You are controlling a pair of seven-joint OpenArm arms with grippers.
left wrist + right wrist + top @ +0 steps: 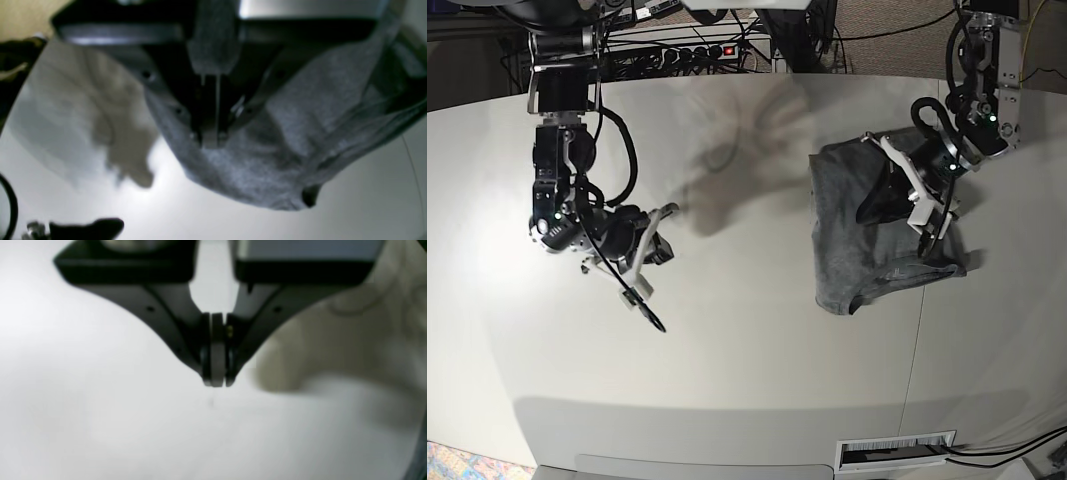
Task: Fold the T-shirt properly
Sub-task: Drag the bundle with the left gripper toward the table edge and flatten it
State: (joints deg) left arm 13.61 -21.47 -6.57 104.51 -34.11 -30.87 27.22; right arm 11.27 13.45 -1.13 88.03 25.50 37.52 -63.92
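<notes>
The grey T-shirt (847, 245) lies bunched on the right half of the white table (747, 370), its lower edge curling near the table seam. My left gripper (873, 207) is over the shirt's upper right part. In the left wrist view this gripper (210, 140) is shut on the T-shirt (300, 110); grey fabric runs up between the fingers and drapes around them. My right gripper (655, 248) is far off on the table's left side. The right wrist view shows the right gripper (217, 381) shut and empty, well above the bare table (100, 406).
A power strip (699, 50) and cables lie behind the table's back edge. A seam (921, 340) crosses the table top from under the shirt toward the front edge. A vent grille (895, 452) sits below the front edge. The arm's shadow (737, 150) falls across the table's middle.
</notes>
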